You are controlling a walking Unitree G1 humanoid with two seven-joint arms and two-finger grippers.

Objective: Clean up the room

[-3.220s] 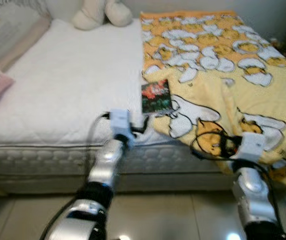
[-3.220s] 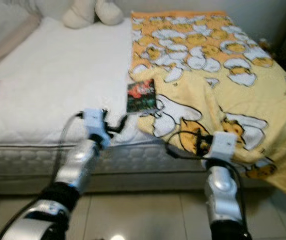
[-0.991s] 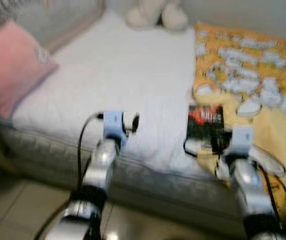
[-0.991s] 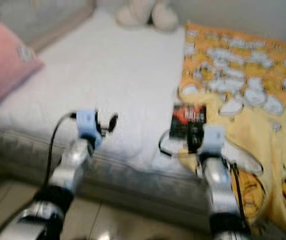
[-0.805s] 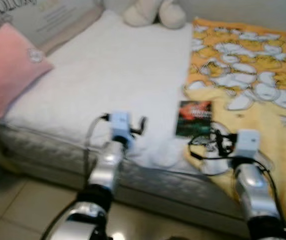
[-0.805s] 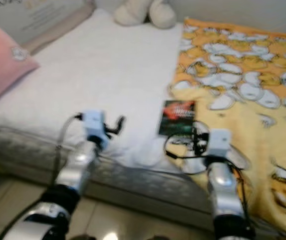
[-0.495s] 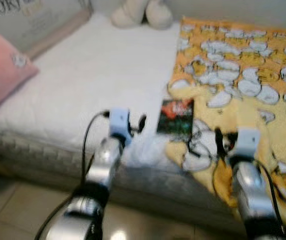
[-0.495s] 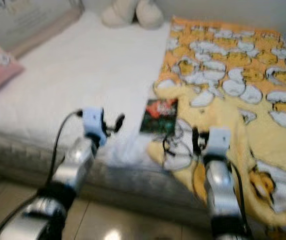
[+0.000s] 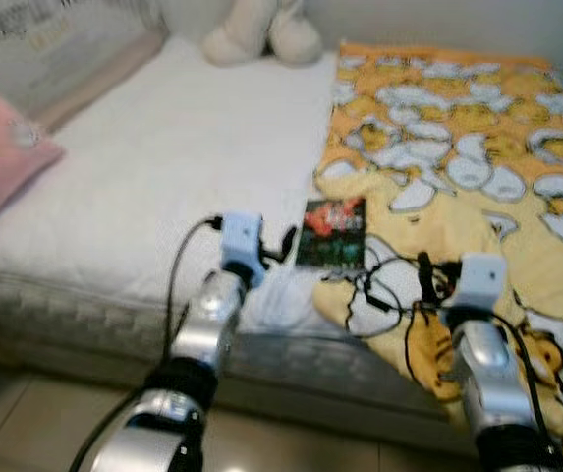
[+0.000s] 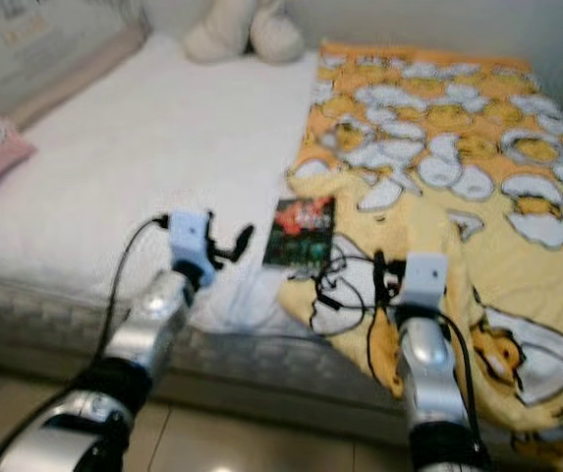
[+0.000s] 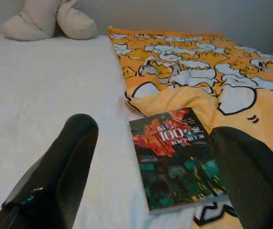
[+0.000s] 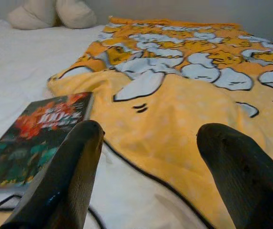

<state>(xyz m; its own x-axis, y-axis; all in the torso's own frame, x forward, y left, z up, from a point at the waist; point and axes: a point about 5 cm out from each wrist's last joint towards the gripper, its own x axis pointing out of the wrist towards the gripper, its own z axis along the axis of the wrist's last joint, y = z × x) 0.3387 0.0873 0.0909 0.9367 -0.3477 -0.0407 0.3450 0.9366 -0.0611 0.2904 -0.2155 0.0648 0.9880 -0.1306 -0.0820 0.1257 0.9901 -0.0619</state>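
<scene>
Now hovering at the bed [image 9: 143,167] edge: left claw [image 11: 157,157] spread wide, empty, aimed at the book [image 9: 333,233] lying flat where white mattress meets yellow blanket [image 9: 478,167]. Right claw [image 12: 165,162] likewise wide open, empty, over the blanket just beside the book.

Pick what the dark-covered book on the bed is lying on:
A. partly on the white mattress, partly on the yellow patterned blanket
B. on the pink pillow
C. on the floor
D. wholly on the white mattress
A: the dark-covered book straddles the yellow patterned blanket's edge and the white mattress.
</scene>
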